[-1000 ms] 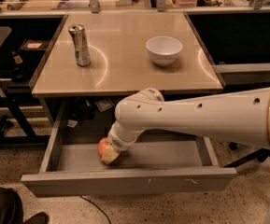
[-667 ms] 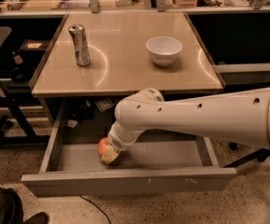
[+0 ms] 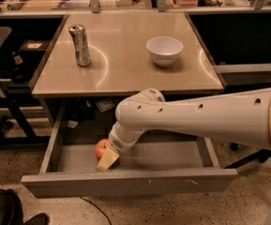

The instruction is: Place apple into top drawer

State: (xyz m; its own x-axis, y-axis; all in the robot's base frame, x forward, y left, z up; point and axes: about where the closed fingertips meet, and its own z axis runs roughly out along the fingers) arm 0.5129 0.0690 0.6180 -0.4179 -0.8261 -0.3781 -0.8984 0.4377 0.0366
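You're nearly done — the apple (image 3: 100, 148) sits inside the open top drawer (image 3: 172, 183), lower left of centre, against the gripper (image 3: 107, 159). The gripper is open and has released it — only withdrawal likely remains.

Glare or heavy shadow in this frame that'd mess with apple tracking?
Camera view: arc-shaped glare on the table beside the can and the bowl; deep shadow under the table behind the top drawer; the apple inside the drawer is lit, with the gripper at its front-right edge.
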